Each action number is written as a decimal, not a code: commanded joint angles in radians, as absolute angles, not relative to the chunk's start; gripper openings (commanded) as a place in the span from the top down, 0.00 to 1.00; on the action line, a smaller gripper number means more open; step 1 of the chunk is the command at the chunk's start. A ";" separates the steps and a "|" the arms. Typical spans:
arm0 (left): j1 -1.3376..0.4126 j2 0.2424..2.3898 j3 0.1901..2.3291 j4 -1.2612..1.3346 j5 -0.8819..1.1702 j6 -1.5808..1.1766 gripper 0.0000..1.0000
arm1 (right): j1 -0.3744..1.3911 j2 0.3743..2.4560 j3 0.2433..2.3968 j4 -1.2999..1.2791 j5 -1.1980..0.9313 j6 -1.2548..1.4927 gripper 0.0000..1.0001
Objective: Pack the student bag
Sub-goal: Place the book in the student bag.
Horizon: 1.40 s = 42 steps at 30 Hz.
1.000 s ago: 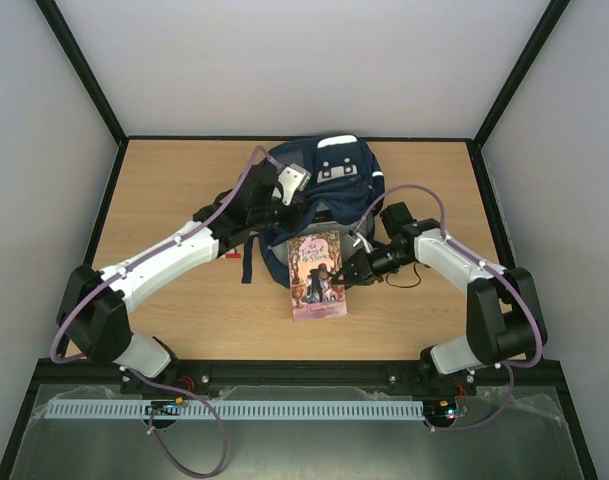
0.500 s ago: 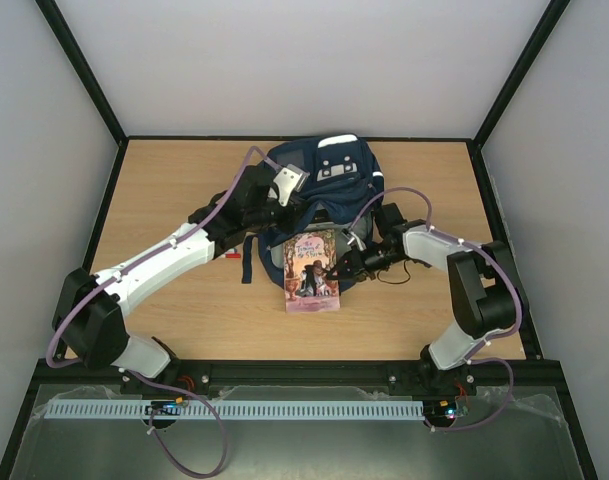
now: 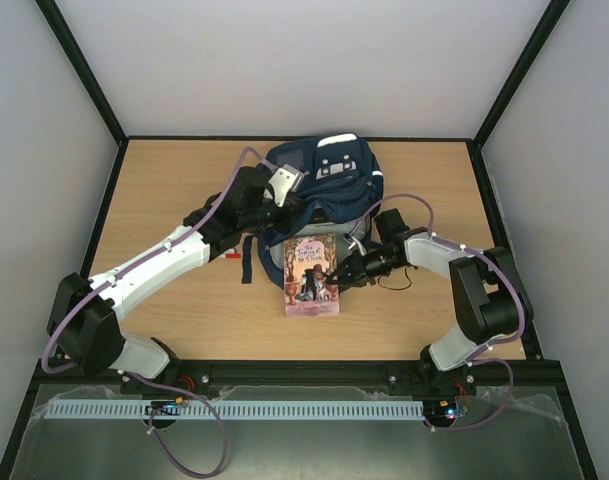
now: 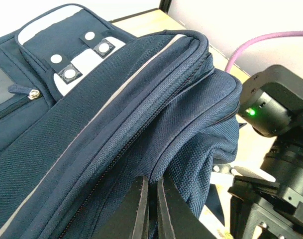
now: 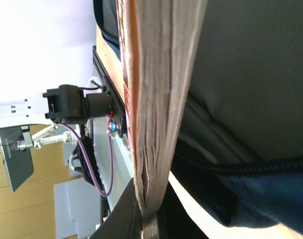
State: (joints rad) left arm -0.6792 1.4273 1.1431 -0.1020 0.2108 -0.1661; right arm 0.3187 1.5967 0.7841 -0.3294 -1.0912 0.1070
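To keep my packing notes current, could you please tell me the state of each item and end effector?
Backpack: lying on the table, opening edge pinched up.
Book: closed, far end at the backpack's mouth.
Left end effector: shut on the backpack's fabric.
Right end effector: shut on the book's edge.

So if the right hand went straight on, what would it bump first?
Probably the student bag: the right hand, shut on the book, points across it at the bag's blue fabric. Depth is unclear.

Left end effector (image 3: 283, 204) grips student bag (image 3: 296, 160); right end effector (image 3: 337, 272) pinches book (image 3: 312, 280).
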 commanded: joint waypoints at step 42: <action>-0.731 1.363 1.175 0.004 0.313 -0.144 0.97 | 0.207 1.584 0.985 -0.256 -0.622 0.185 0.48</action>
